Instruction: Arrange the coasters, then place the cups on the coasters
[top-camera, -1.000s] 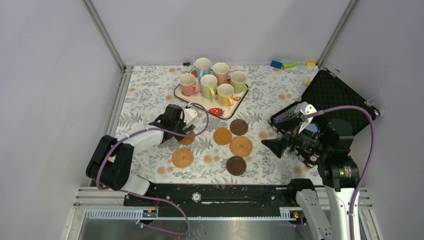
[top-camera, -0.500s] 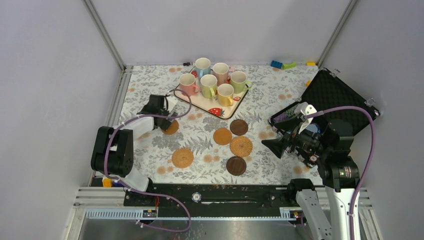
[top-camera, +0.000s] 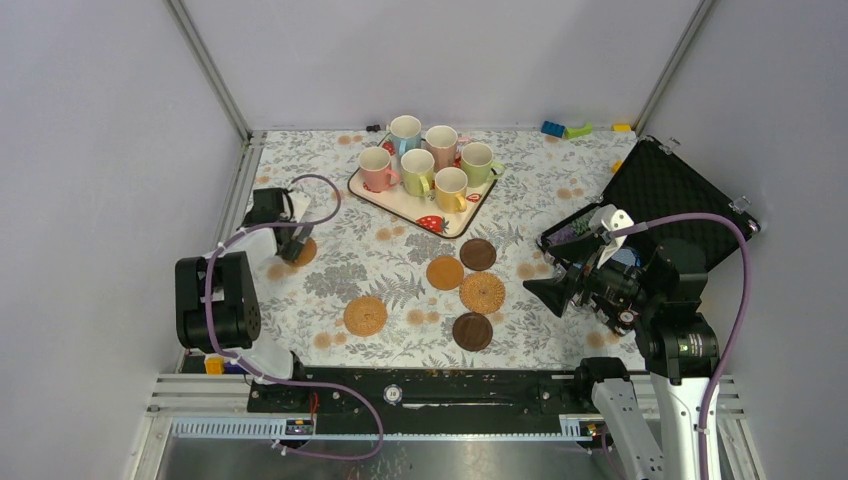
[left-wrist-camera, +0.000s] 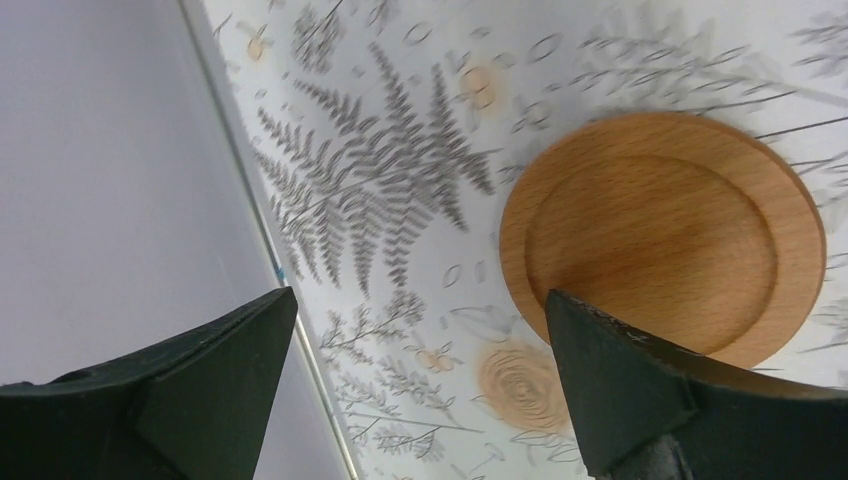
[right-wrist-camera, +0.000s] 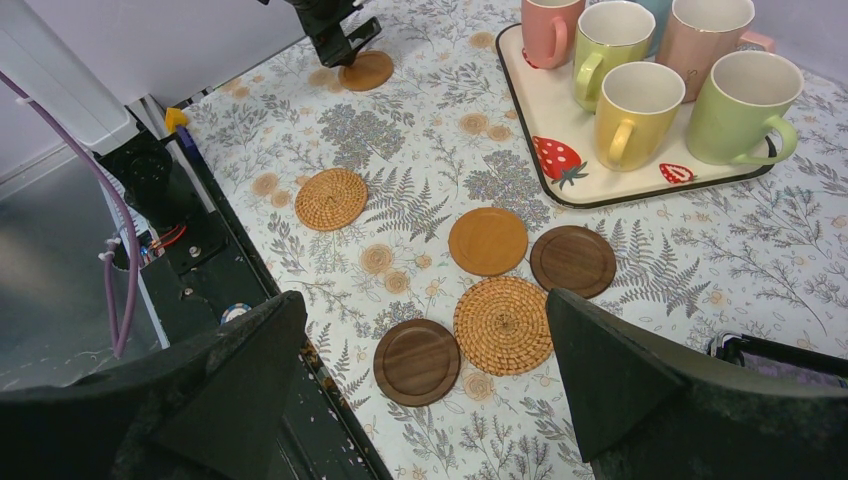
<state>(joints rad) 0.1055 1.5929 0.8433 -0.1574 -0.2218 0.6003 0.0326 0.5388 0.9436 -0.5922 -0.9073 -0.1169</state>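
My left pincer (left-wrist-camera: 420, 385) is spread wide with nothing in it. It sits low over the far-left of the table (top-camera: 330, 205), close to the left wall. A tan coaster (left-wrist-camera: 660, 235) lies flat just beside its right finger (left-wrist-camera: 630, 400). The tip overlaps the disc's edge in the wrist view, and I can't tell whether they touch. My right pincer (right-wrist-camera: 425, 385) is also spread and empty, hanging over the near-right of the table.

The second tan coaster (top-camera: 445, 272), a dark brown coaster (top-camera: 478, 254), a woven coaster (top-camera: 482, 292) and another dark brown one (top-camera: 472, 331) are clustered mid-table, touching or nearly so. The second woven coaster (top-camera: 365, 315) sits alone to the left of them. All six cups (top-camera: 418, 172) are on the strawberry tray (top-camera: 397, 201) at far centre, packed close.

My read on handling:
- **Tan coaster:** It looks like wood, so stiff, light, thin and smooth, with a raised lip round a shallow recess. It lies flat on the cloth with no gap under it and looks too wide to span. I'd pinch the lip, one finger in the recess and one on the outer edge. It probably skids if nudged.
- **Woven coasters:** They look rougher and should grip better, maybe with slight give.
- **Cups:** They look like glazed ceramic, so heavier, slippery and easy to chip. I'd pinch one wall at the rim, on the side away from its neighbours. The handles look too small to trust.
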